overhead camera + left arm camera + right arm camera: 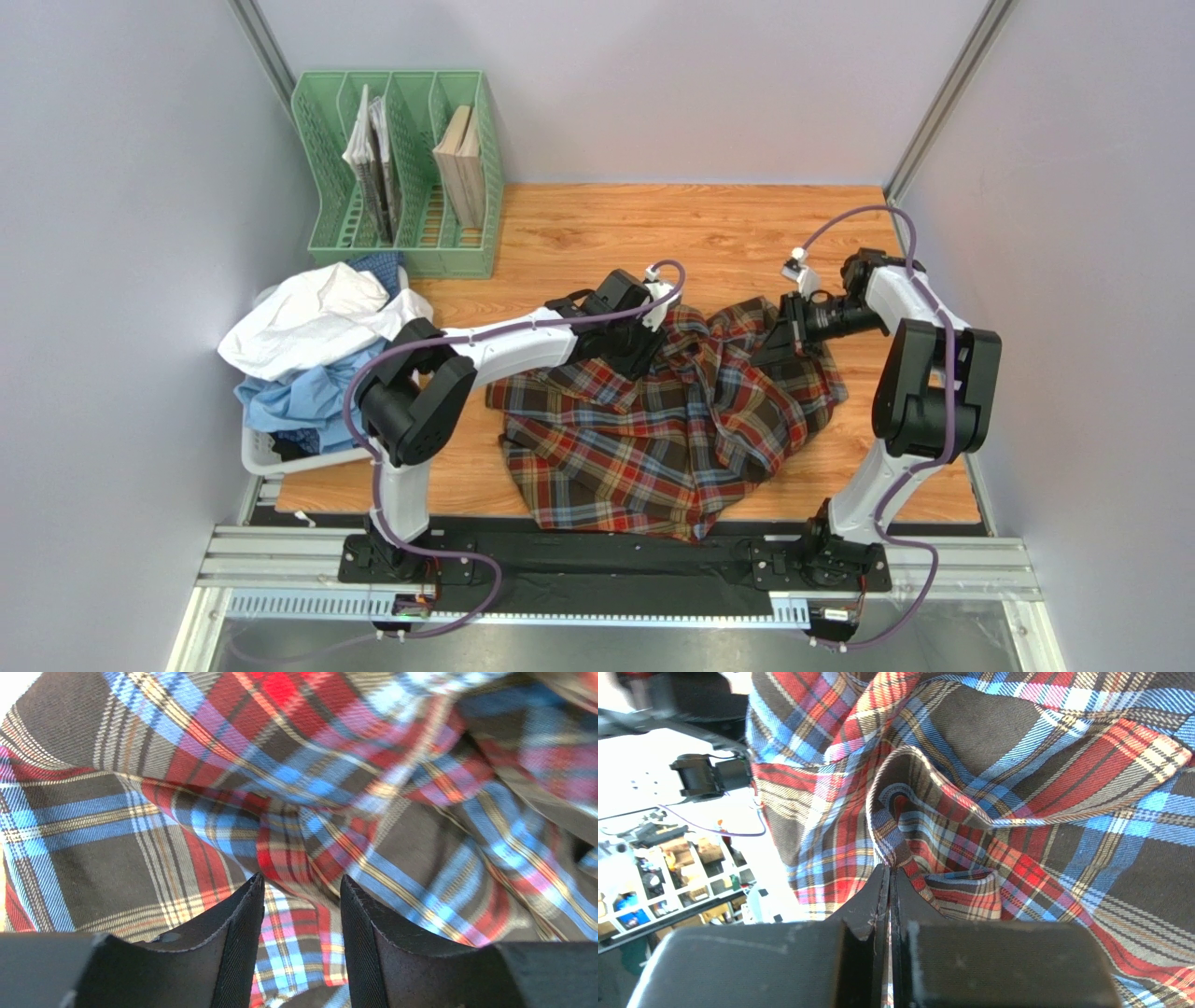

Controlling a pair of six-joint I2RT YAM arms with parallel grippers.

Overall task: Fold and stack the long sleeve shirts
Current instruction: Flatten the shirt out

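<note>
**Spreading the tartan shirt flat before any fold**

The tartan shirt point(659, 434) lies crumpled in the middle of the table point(701, 224), bunched highest along its far edge, where both arms are at work. The right gripper point(889, 871) is clamped on a curled fold of the plaid, and its 2 fingers meet with only fabric at the tips. The left gripper point(302, 882) hovers low over the far left part of the shirt, with its fingers a narrow gap apart. Plaid shows through that gap, but no cloth looks caught, so I judge that it holds nothing.

To do this step well, the left should bite 1 clean edge, not a wad of layers. The 2 grips should then draw apart slowly and stay low, so the cloth slides out flat and the near half is not dragged over the table edge.

A white shirt point(316, 315) and a light blue shirt point(288, 399) are heaped at the table's left edge, just beside the left arm's elbow — a wide sweep that way could snag them. The green file rack point(400, 175) stands in the far left corner, well apart from the plaid.
</note>
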